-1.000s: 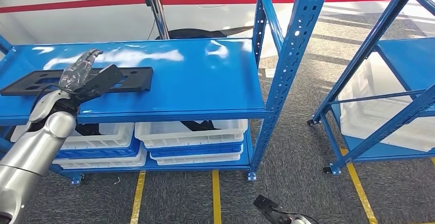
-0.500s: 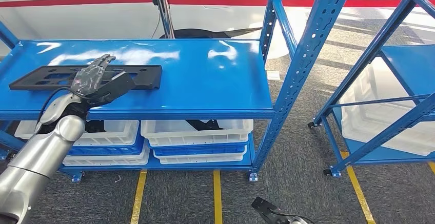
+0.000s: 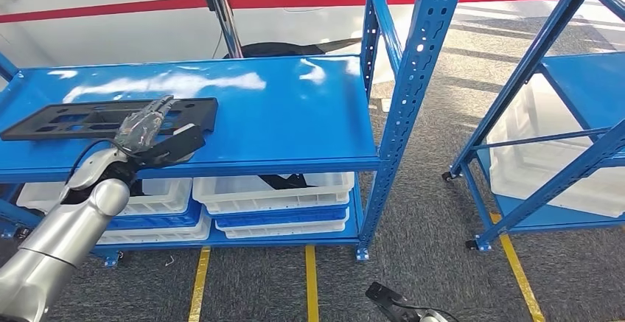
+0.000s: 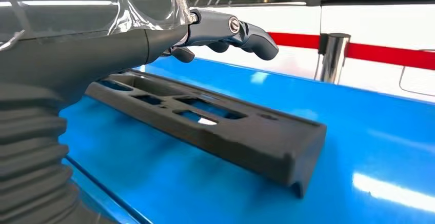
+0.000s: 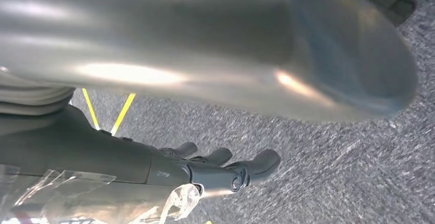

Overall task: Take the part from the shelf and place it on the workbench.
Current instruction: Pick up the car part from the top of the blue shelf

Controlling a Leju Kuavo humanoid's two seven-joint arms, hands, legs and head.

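Your robot's left hand (image 3: pixel 147 132) reaches over the front edge of the blue shelf (image 3: pixel 280 116), fingers spread and holding nothing, poised above the near right end of the part (image 3: pixel 81 118). The part, a long flat black panel with rectangular cut-outs, lies on the shelf's top deck toward its left side, its long edge roughly along the shelf front. From the left wrist view you see the fingers (image 4: pixel 241 29) stretched out above the part (image 4: pixel 215 126), with a clear gap between them and its upper face; the part rests flat on the glossy blue deck (image 4: pixel 369 147), its blunt end nearest the camera. Clear plastic wrap covers the back of the left hand.

Your right hand (image 5: pixel 205 170) hangs low beside the robot's body over grey carpet (image 5: pixel 333 157) marked with yellow floor lines (image 5: pixel 123 112); its dark fingers are loosely curled and apart, and nothing sits in them. In the head view that hand (image 3: pixel 402 306) just shows at the bottom edge.

Beneath the shelf's deck, white bins (image 3: pixel 273 189) are stacked on blue trays on the lower level. A chrome stanchion post (image 3: pixel 225 20) stands behind the shelf, with a red stripe (image 3: pixel 295 0) running along the white wall beyond it. To the right, a second blue rack (image 3: pixel 560 130) holds a large white container (image 3: pixel 545 167).
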